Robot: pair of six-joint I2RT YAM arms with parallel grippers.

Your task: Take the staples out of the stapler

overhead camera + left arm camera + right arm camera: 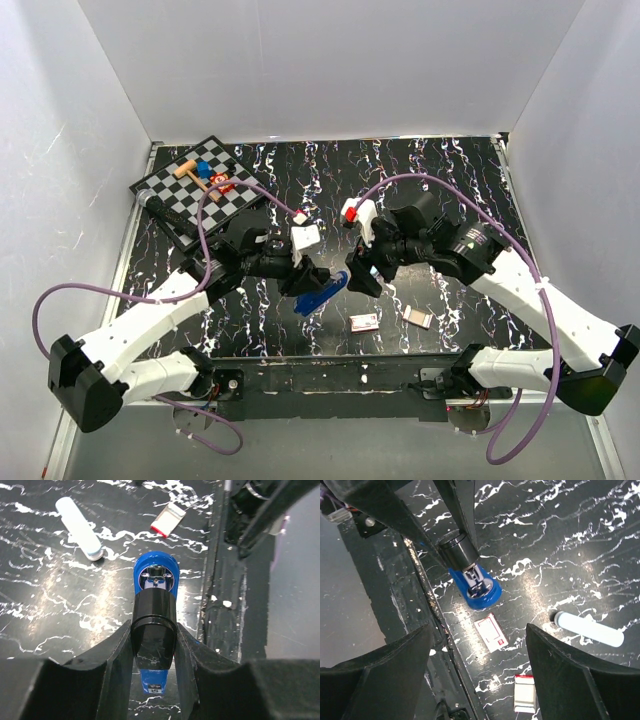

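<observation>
Now the left hand (154, 641) is clenching the blue stapler (155, 575) just 6 o'clock of the middle of the bench (430, 180), while the released right hand (362, 277) is hovering at its 3 o'clock, probably needing next to draw the staples out.

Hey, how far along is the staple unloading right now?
Done: the left gripper clamps the slim dark-blue plastic stapler. In hand: its metal front end is exposed, and the open right gripper hovers over it. Left: no staples visible outside it yet.
</observation>
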